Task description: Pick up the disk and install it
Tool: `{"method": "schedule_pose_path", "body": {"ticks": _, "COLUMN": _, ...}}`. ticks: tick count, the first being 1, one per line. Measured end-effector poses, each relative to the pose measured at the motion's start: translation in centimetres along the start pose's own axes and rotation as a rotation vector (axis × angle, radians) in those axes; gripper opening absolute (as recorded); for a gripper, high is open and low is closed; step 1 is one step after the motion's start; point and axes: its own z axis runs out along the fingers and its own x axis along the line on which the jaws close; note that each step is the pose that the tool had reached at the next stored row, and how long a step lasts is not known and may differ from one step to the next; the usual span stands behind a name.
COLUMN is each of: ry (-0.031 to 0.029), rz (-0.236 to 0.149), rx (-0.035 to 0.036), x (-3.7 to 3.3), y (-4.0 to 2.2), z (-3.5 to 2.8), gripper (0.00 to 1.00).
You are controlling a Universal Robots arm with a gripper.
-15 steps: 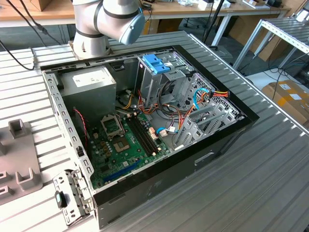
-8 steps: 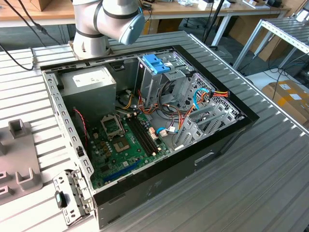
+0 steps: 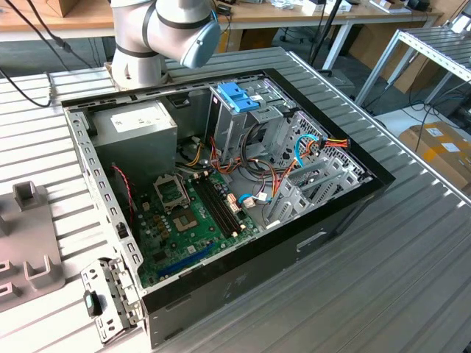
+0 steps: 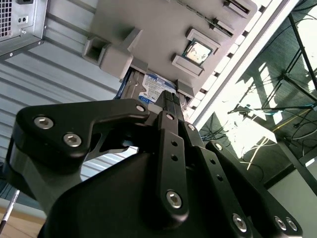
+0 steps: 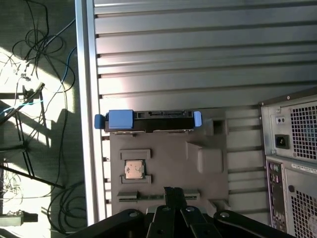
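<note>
Hovering over grey tray (image 5: 168, 163) with gripper (image 5: 173, 191) closed right up, gripping nothing. Seeing the disk (image 5: 148, 120) straight ahead of the fingertips at the tray's far edge, well apart from them, blue tabs (image 5: 120, 120) at both ends. Spotting 1 processor chip (image 5: 134, 169) seated between fingertips and disk. Noting white-and-blue label (image 4: 156, 87) on the disk, print not legible. Computer case (image 5: 292, 163) off to the hand's side.

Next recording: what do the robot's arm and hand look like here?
The arm has rounded silver-grey segments and a light blue joint cap. The hand is matte black, made of angular linked plates fastened with silver socket-head screws.
</note>
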Motion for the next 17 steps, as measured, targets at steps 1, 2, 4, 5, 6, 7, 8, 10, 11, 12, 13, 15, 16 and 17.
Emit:
{"method": "schedule_pose_path", "body": {"ticks": 1, "ry": 0.0000, "rz": 0.000, "rx": 0.0000, "x": 0.01, "y": 0.10, "z": 0.00, "gripper": 0.11}}
{"method": "schedule_pose_path", "body": {"ticks": 2, "ry": 0.0001, "rz": 0.000, "rx": 0.0001, "x": 0.02, "y": 0.23, "z": 0.00, "gripper": 0.11}}
{"method": "schedule_pose_path", "body": {"ticks": 4, "ry": 0.0001, "rz": 0.000, "rx": 0.0000, "x": 0.03, "y": 0.46, "z": 0.02, "gripper": 0.11}}
{"method": "schedule_pose_path", "body": {"ticks": 5, "ry": 0.0000, "rz": 0.000, "rx": 0.0000, "x": 0.04, "y": 0.58, "z": 0.03, "gripper": 0.11}}
{"method": "schedule_pose_path", "body": {"ticks": 6, "ry": 0.0000, "rz": 0.000, "rx": 0.0000, "x": 0.05, "y": 0.66, "z": 0.03, "gripper": 0.11}}
{"method": "schedule_pose_path", "body": {"ticks": 7, "ry": 0.0000, "rz": 0.000, "rx": 0.0000, "x": 0.06, "y": 0.74, "z": 0.04, "gripper": 0.11}}
{"method": "schedule_pose_path", "body": {"ticks": 8, "ry": 0.0000, "rz": 0.000, "rx": 0.0000, "x": 0.06, "y": 0.79, "z": 0.04, "gripper": 0.11}}
{"method": "schedule_pose_path", "body": {"ticks": 10, "ry": 0.0000, "rz": 0.000, "rx": 0.0000, "x": 0.06, "y": 0.86, "z": 0.04, "gripper": 0.11}}
{"method": "schedule_pose_path", "body": {"ticks": 11, "ry": 0.0001, "rz": 0.000, "rx": 0.0000, "x": 0.07, "y": 0.89, "z": 0.05, "gripper": 0.11}}
{"method": "schedule_pose_path", "body": {"ticks": 12, "ry": 0.0001, "rz": 0.000, "rx": 0.0001, "x": 0.07, "y": 0.92, "z": 0.04, "gripper": 0.11}}
{"method": "schedule_pose_path", "body": {"ticks": 13, "ry": 0.0001, "rz": 0.000, "rx": 0.0000, "x": 0.07, "y": 0.97, "z": 0.05, "gripper": 0.11}}
{"method": "schedule_pose_path", "body": {"ticks": 15, "ry": 0.0001, "rz": 0.000, "rx": 0.0000, "x": 0.08, "y": 1.02, "z": 0.06, "gripper": 0.11}}
{"method": "schedule_pose_path", "body": {"ticks": 16, "ry": 0.0000, "rz": 0.000, "rx": 0.0000, "x": 0.08, "y": 1.05, "z": 0.06, "gripper": 0.11}}
{"method": "schedule_pose_path", "body": {"ticks": 17, "ry": 0.0000, "rz": 0.000, "rx": 0.0000, "x": 0.09, "y": 1.10, "z": 0.07, "gripper": 0.11}}
